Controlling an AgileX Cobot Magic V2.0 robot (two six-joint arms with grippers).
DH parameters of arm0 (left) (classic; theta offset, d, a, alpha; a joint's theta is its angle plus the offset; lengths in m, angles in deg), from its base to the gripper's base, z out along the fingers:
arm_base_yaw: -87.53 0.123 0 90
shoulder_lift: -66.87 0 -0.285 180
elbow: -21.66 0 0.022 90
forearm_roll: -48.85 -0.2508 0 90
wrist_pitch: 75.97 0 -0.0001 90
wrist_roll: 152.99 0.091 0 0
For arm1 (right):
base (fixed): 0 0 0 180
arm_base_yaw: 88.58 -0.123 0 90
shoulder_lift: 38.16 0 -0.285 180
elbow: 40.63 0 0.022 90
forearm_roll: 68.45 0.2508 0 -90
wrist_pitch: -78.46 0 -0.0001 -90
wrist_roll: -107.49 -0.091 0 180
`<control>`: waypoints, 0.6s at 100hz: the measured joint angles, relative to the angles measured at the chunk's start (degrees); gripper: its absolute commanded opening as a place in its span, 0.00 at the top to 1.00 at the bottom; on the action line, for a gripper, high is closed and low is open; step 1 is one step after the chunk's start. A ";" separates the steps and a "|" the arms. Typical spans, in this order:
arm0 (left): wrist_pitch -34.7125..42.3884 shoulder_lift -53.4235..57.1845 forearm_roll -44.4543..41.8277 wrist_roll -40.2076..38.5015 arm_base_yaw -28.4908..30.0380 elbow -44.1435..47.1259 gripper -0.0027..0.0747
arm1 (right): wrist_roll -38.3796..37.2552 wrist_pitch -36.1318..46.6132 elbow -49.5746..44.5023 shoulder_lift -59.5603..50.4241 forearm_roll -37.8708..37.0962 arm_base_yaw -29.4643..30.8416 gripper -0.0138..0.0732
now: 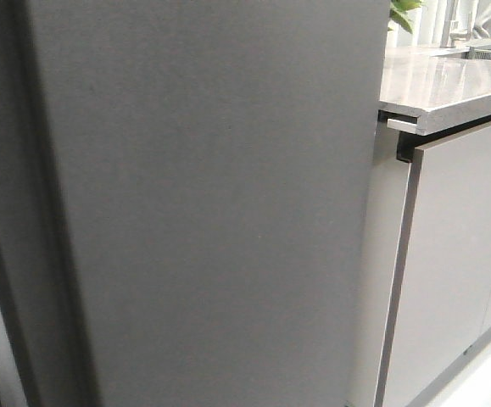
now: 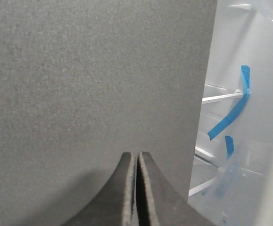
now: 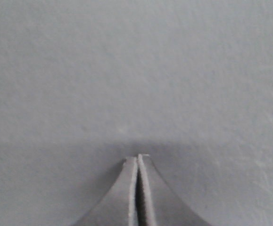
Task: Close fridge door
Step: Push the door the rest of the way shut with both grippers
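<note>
Front: the fridge door [image 1: 211, 203] fills most of the frame, a matte dark grey slab very near the camera, its thick edge on the left. To the right are a light grey cabinet door [image 1: 449, 263] and the countertop [image 1: 449, 85], with a plant [image 1: 402, 13] at the far end. Neither arm shows here. I can't tell from this view how far the door is from shut.

Left wrist: left gripper [image 2: 137, 157] is clenched on nothing, with its tips at or just off the door face [image 2: 94, 70]; contact can't be confirmed. Past the door edge the fridge interior [image 2: 263, 56] shows, so the door is still open. White shelves [image 2: 221, 98] carry blue tape [image 2: 230, 117]. Clear plastic [image 2: 226, 176] sits lower down; its contents can't be read and no food is visible.

Right wrist: right gripper [image 3: 138, 160] is also pinched closed and empty, tips close to a plain grey face [image 3: 136, 70], probably the same door. Touching or not, I can't tell.

Risks, my read:
- Closed tips on a smooth slab could skid sideways if the push isn't square, and the left one is near the free edge and could slip off into the gap.
- Uneven push between the arms could leave the door short of the seal.
- Too hard a push could slam the door and rattle the shelves.
- The door swings towards the cabinet side, so a trailing arm could get caught.
</note>
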 measured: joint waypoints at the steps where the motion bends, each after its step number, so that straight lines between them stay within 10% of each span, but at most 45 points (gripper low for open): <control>1: 0.00 0.00 0.00 0.00 0.00 0.00 0.99 | 0.00 0.00 0.18 0.25 0.00 0.00 0.93; 60: 0.00 0.00 0.00 0.00 0.00 0.00 0.99 | -0.13 -0.64 19.00 16.16 0.00 -0.10 0.93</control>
